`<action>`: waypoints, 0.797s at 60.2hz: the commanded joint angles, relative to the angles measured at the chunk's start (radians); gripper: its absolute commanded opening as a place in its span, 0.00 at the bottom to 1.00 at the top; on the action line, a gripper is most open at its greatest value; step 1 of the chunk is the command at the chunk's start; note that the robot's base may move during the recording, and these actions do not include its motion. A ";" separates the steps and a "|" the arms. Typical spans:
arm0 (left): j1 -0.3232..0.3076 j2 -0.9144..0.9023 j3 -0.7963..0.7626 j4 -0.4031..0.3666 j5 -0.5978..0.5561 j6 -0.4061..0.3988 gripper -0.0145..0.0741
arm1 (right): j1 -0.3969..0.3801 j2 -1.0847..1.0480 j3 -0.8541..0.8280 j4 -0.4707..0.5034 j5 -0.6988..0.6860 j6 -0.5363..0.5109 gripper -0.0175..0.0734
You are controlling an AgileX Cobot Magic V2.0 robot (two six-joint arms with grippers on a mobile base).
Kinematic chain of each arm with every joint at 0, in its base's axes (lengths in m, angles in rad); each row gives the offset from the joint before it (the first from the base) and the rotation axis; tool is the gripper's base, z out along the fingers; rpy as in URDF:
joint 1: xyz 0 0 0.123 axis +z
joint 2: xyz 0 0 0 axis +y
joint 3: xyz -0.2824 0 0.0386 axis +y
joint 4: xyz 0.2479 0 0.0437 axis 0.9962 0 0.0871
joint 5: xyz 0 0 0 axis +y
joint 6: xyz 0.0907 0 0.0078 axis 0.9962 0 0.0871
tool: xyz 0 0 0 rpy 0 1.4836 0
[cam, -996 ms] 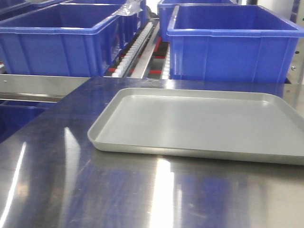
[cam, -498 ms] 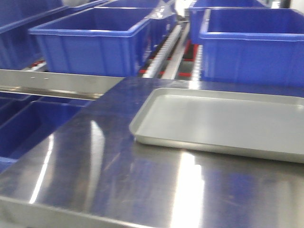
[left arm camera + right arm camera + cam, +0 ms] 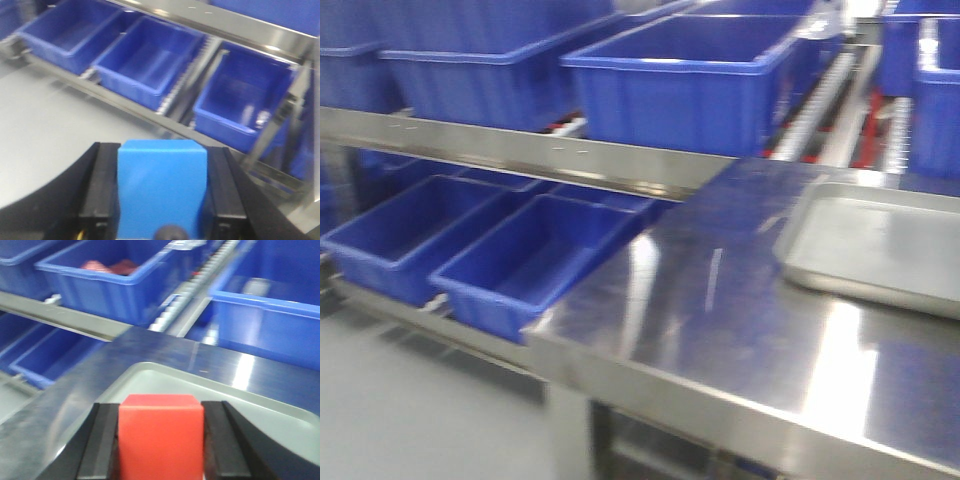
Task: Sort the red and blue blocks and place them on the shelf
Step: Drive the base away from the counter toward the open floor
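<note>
Blue plastic fills most of the front view: large bins [image 3: 680,80] stand in a row on the upper tier of the shelf [image 3: 550,155], behind its flat steel front rail, and more bins [image 3: 530,260] sit on a lower tier beyond the left edge of the tabletop [image 3: 720,300]. The rail meets the tabletop at its far left corner. A shallow grey tray [image 3: 865,245] lies flat towards the far right of the tabletop, with two rounded corners showing. This view is blurred.

In the left wrist view, the left jaws are closed on the blue block [image 3: 161,185]. A black pad [image 3: 102,185] presses against each side of it, with no gap visible. Beyond the block, three lower-tier bins [image 3: 145,60] sit side by side with white roller tracks [image 3: 182,85] between them. A grey floor [image 3: 50,125] lies in front of them.

In the right wrist view, the right jaws grip the red block [image 3: 161,435] in the same way, with black pads [image 3: 102,440] tight on both sides. The block hangs over the tray [image 3: 175,380], near a rounded left corner. The block does not touch the tray. Past the far edge of the tabletop [image 3: 125,350], an upper bin [image 3: 100,285] holds some reddish things [image 3: 107,266], too blurred to name.
</note>
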 commanded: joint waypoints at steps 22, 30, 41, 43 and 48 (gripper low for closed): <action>-0.005 0.003 -0.031 -0.005 -0.085 0.000 0.31 | -0.004 0.004 -0.028 -0.007 -0.090 -0.005 0.26; -0.005 0.003 -0.031 -0.005 -0.085 0.000 0.31 | -0.004 0.004 -0.028 -0.007 -0.090 -0.005 0.26; -0.005 0.003 -0.031 -0.005 -0.085 0.000 0.31 | -0.004 0.004 -0.028 -0.007 -0.090 -0.005 0.26; -0.005 0.003 -0.031 -0.005 -0.085 0.000 0.31 | -0.004 0.004 -0.028 -0.007 -0.090 -0.005 0.26; -0.005 0.003 -0.031 -0.005 -0.085 0.000 0.31 | -0.004 0.004 -0.028 -0.007 -0.090 -0.005 0.26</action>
